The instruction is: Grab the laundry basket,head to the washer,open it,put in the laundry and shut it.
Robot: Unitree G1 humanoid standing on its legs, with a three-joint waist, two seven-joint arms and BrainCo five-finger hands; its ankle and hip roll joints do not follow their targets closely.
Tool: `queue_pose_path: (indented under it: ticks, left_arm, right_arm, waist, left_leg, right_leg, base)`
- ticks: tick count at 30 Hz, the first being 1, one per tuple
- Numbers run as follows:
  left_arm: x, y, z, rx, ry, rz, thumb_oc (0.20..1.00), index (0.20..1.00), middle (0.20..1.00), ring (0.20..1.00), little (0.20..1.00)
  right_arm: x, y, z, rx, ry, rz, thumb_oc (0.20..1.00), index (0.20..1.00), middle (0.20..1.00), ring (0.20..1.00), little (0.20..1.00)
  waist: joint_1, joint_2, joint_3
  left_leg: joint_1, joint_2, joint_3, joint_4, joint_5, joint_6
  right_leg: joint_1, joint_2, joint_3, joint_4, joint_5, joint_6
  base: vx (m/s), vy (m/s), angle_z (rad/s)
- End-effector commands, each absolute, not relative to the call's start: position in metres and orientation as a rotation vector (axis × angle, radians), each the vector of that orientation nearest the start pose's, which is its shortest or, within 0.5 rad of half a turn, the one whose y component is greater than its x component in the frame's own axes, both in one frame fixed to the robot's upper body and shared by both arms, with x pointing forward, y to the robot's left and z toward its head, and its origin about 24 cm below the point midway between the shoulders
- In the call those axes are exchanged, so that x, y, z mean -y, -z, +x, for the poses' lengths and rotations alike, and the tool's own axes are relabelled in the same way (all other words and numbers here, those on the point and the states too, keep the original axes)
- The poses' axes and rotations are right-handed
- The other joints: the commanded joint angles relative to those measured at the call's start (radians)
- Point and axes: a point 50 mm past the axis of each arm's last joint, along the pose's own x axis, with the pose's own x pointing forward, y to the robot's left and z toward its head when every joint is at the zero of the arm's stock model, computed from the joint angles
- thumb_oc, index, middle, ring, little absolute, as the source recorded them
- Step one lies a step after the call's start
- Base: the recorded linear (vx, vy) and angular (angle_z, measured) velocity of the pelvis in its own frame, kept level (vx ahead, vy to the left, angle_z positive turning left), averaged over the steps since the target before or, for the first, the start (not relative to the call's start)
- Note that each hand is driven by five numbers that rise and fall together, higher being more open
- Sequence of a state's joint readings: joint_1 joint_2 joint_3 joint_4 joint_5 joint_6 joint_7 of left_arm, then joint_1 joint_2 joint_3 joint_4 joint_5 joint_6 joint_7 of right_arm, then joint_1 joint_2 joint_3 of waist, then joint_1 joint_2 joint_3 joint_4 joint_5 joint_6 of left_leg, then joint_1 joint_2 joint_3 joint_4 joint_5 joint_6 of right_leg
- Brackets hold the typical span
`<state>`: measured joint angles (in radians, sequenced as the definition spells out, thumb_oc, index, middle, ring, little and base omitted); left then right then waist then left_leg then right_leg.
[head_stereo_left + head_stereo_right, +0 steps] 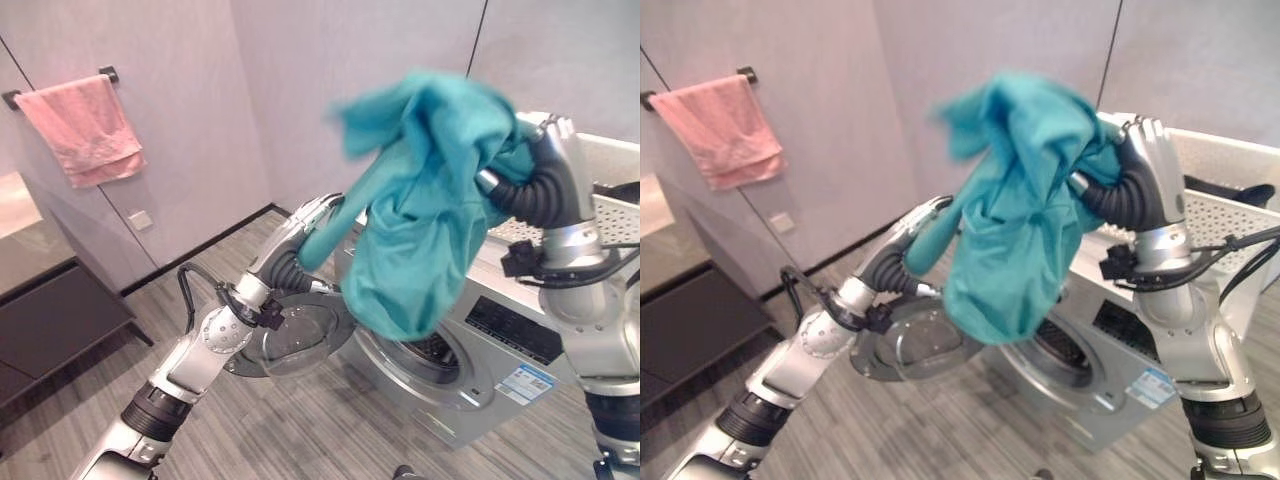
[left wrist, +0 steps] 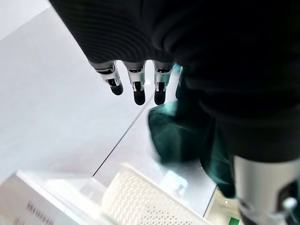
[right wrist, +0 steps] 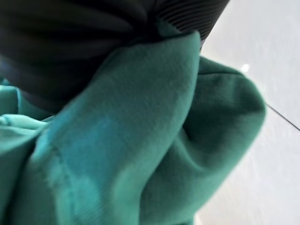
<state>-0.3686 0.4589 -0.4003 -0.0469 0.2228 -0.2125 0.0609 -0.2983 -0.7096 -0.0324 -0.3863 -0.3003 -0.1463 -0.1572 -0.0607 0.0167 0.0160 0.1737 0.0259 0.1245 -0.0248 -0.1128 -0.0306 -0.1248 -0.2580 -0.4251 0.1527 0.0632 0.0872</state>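
- Grey wood floor [image 1: 300, 420] and pale walls make up the room, and a silver washer [image 1: 470, 350] stands on the floor in the left eye view.
- Far from the washer, a pink towel [image 1: 85, 125] hangs on a wall bar, and a dark cabinet [image 1: 50, 300] stands below it.
- The washer door [image 1: 290, 340] is swung open, and you can see the dark round hole [image 1: 430, 350] beside it.
- A white laundry basket [image 1: 610, 190] sits on top of the washer.
- A teal garment [image 1: 420, 210] hangs in the air above the open washer hole, held up by the right hand.
- In the right eye view, the right hand [image 1: 1150, 160] is up by the top of the garment, just in front of the basket. Its fingers are in the cloth, nearly closed on it.
- The left hand [image 1: 925, 225] reaches under the garment, above the washer door.
- In the left wrist view, the left hand's fingers [image 2: 136, 86] are straight and a little apart, with the garment just beside them and the basket past them.
- In the right wrist view, the garment covers the right hand up close.
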Motion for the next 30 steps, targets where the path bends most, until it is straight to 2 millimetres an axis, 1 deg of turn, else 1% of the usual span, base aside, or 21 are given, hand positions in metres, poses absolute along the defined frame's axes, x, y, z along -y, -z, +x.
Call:
queue_pose_path:
  ticks: [1, 4, 5, 8, 10, 11, 12, 13, 15, 17, 18, 19, 20, 22, 23, 28, 30]
  left_arm:
    - [-0.088, -0.182, 0.302, 0.700, 0.410, 0.567, 1.000, 1.000, 1.000, 1.000, 1.000]
    - [-0.080, -0.186, 0.308, 0.694, 0.421, 0.558, 1.000, 1.000, 1.000, 1.000, 1.000]
    - [-0.072, -0.186, 0.313, 0.678, 0.433, 0.550, 1.000, 1.000, 1.000, 1.000, 1.000]
    - [-0.066, -0.188, 0.318, 0.662, 0.442, 0.519, 1.000, 1.000, 1.000, 1.000, 1.000]
    - [-0.061, -0.188, 0.322, 0.641, 0.449, 0.475, 1.000, 1.000, 1.000, 1.000, 1.000]
    - [-0.056, -0.189, 0.324, 0.616, 0.477, 0.407, 1.000, 1.000, 1.000, 1.000, 1.000]
    - [-0.056, -0.190, 0.324, 0.617, 0.477, 0.406, 1.000, 1.000, 1.000, 1.000, 1.000]
    - [-0.053, -0.190, 0.324, 0.595, 0.496, 0.340, 1.000, 1.000, 1.000, 1.000, 1.000]
    - [-0.049, -0.192, 0.323, 0.582, 0.535, 0.282, 1.000, 1.000, 1.000, 1.000, 1.000]
    - [-0.044, -0.191, 0.322, 0.548, 0.577, 0.216, 1.000, 1.000, 1.000, 1.000, 1.000]
    - [-0.038, -0.189, 0.320, 0.518, 0.615, 0.155, 1.000, 1.000, 1.000, 1.000, 1.000]
    - [-0.038, -0.189, 0.320, 0.518, 0.615, 0.154, 1.000, 1.000, 1.000, 1.000, 1.000]
    - [-0.031, -0.184, 0.317, 0.489, 0.650, 0.120, 1.000, 1.000, 1.000, 1.000, 1.000]
    - [-0.025, -0.182, 0.316, 0.486, 0.663, 0.098, 1.000, 1.000, 1.000, 1.000, 1.000]
    - [-0.024, -0.187, 0.315, 0.512, 0.656, 0.105, 1.000, 1.000, 1.000, 1.000, 1.000]
    - [-0.018, -0.195, 0.315, 0.546, 0.667, 0.100, 1.000, 1.000, 1.000, 1.000, 1.000]
    - [-0.013, -0.200, 0.314, 0.558, 0.674, 0.074, 1.000, 1.000, 1.000, 1.000, 1.000]
  right_arm:
    - [0.180, -0.268, 0.248, 1.012, 0.021, -0.832, 0.200, 0.200, 0.200, 0.200, 0.200]
    - [0.174, -0.268, 0.250, 1.011, -0.016, -0.804, 0.200, 0.200, 0.200, 0.200, 0.200]
    - [0.166, -0.269, 0.252, 1.018, -0.048, -0.784, 0.200, 0.200, 0.200, 0.200, 0.200]
    - [0.161, -0.271, 0.253, 1.032, -0.069, -0.769, 0.200, 0.200, 0.200, 0.200, 0.200]
    - [0.157, -0.271, 0.254, 1.033, -0.089, -0.753, 0.200, 0.200, 0.200, 0.200, 0.200]
    - [0.154, -0.271, 0.256, 1.028, -0.108, -0.744, 0.200, 0.200, 0.200, 0.200, 0.200]
    - [0.154, -0.271, 0.256, 1.028, -0.108, -0.744, 0.200, 0.200, 0.200, 0.200, 0.200]
    - [0.152, -0.269, 0.257, 1.020, -0.124, -0.739, 0.200, 0.200, 0.200, 0.200, 0.200]
    - [0.150, -0.267, 0.258, 1.008, -0.143, -0.728, 0.200, 0.200, 0.200, 0.200, 0.200]
    - [0.147, -0.266, 0.260, 0.997, -0.166, -0.717, 0.200, 0.200, 0.200, 0.200, 0.200]
    - [0.143, -0.266, 0.260, 0.997, -0.187, -0.708, 0.200, 0.200, 0.200, 0.200, 0.200]
    - [0.143, -0.266, 0.260, 0.997, -0.187, -0.708, 0.200, 0.200, 0.200, 0.200, 0.200]
    - [0.138, -0.264, 0.260, 0.993, -0.220, -0.687, 0.200, 0.200, 0.200, 0.200, 0.200]
    - [0.134, -0.261, 0.259, 0.988, -0.247, -0.667, 0.200, 0.200, 0.200, 0.200, 0.200]
    - [0.131, -0.257, 0.258, 0.981, -0.267, -0.652, 0.200, 0.200, 0.200, 0.200, 0.200]
    - [0.125, -0.250, 0.259, 0.957, -0.310, -0.612, 0.200, 0.200, 0.200, 0.200, 0.200]
    - [0.118, -0.244, 0.261, 0.939, -0.352, -0.580, 0.200, 0.200, 0.200, 0.200, 0.200]
  waist:
    - [-0.001, -0.034, -0.015]
    - [-0.005, -0.031, -0.012]
    - [-0.010, -0.030, -0.014]
    - [-0.014, -0.027, -0.012]
    - [-0.020, -0.025, -0.009]
    - [-0.025, -0.022, -0.009]
    - [-0.025, -0.021, -0.008]
    - [-0.028, -0.020, -0.007]
    - [-0.031, -0.016, -0.006]
    - [-0.034, -0.012, -0.005]
    - [-0.036, -0.009, -0.002]
    - [-0.036, -0.010, -0.003]
    - [-0.040, -0.010, 0.003]
    - [-0.044, -0.010, 0.010]
    - [-0.047, -0.008, 0.015]
    - [-0.054, -0.006, 0.020]
    - [-0.058, -0.009, 0.021]
  left_leg:
    - [0.068, 0.027, 0.022, -0.020, -0.092, 0.003]
    - [0.076, 0.031, 0.029, -0.024, -0.090, 0.003]
    - [0.082, 0.033, 0.036, -0.027, -0.089, 0.003]
    - [0.085, 0.036, 0.041, -0.028, -0.087, 0.002]
    - [0.085, 0.038, 0.044, -0.030, -0.084, 0.003]
    - [0.088, 0.039, 0.049, -0.033, -0.082, 0.003]
    - [0.088, 0.040, 0.050, -0.033, -0.082, 0.003]
    - [0.088, 0.040, 0.052, -0.033, -0.081, 0.004]
    - [0.090, 0.040, 0.054, -0.036, -0.080, 0.004]
    - [0.093, 0.040, 0.057, -0.038, -0.081, 0.006]
    - [0.093, 0.039, 0.059, -0.037, -0.081, 0.006]
    - [0.092, 0.038, 0.059, -0.037, -0.081, 0.006]
    - [0.087, 0.034, 0.061, -0.036, -0.078, 0.009]
    - [0.087, 0.035, 0.063, -0.034, -0.079, 0.009]
    - [0.088, 0.039, 0.065, -0.036, -0.080, 0.008]
    - [0.083, 0.039, 0.072, -0.042, -0.076, 0.005]
    - [0.080, 0.035, 0.075, -0.045, -0.069, 0.005]
  right_leg:
    - [0.067, -0.049, 0.021, -0.122, 0.053, 0.090]
    - [0.065, -0.044, 0.027, -0.119, 0.051, 0.089]
    - [0.064, -0.040, 0.032, -0.118, 0.049, 0.088]
    - [0.063, -0.037, 0.037, -0.119, 0.048, 0.088]
    - [0.056, -0.035, 0.042, -0.116, 0.048, 0.087]
    - [0.053, -0.031, 0.045, -0.114, 0.047, 0.086]
    - [0.052, -0.031, 0.046, -0.114, 0.047, 0.086]
    - [0.051, -0.030, 0.047, -0.112, 0.046, 0.085]
    - [0.048, -0.029, 0.050, -0.111, 0.046, 0.085]
    - [0.047, -0.027, 0.052, -0.111, 0.046, 0.085]
    - [0.045, -0.027, 0.055, -0.110, 0.048, 0.085]
    - [0.044, -0.027, 0.056, -0.110, 0.048, 0.085]
    - [0.036, -0.030, 0.063, -0.111, 0.052, 0.083]
    - [0.033, -0.028, 0.065, -0.108, 0.047, 0.082]
    - [0.030, -0.024, 0.070, -0.107, 0.044, 0.084]
    - [0.024, -0.019, 0.075, -0.112, 0.046, 0.084]
    - [0.021, -0.020, 0.078, -0.120, 0.052, 0.082]
  base:
    - [0.02, -0.044, -0.04]
    - [0.01, -0.025, -0.12]
    - [0.02, -0.033, -0.11]
    - [0.02, -0.025, -0.06]
    - [0.01, -0.019, -0.07]
    - [0.02, -0.012, -0.09]
    - [0.02, -0.013, -0.13]
    - [0.01, -0.004, -0.12]
    - [0.02, -0.007, -0.12]
    - [0.03, -0.007, -0.05]
    - [0.00, 0.000, 0.00]
    - [0.00, 0.000, 0.00]
    - [0.01, 0.003, -0.06]
    - [0.02, -0.003, -0.09]
    - [0.01, -0.007, -0.06]
    - [0.01, -0.009, -0.04]
    - [0.00, -0.009, -0.13]
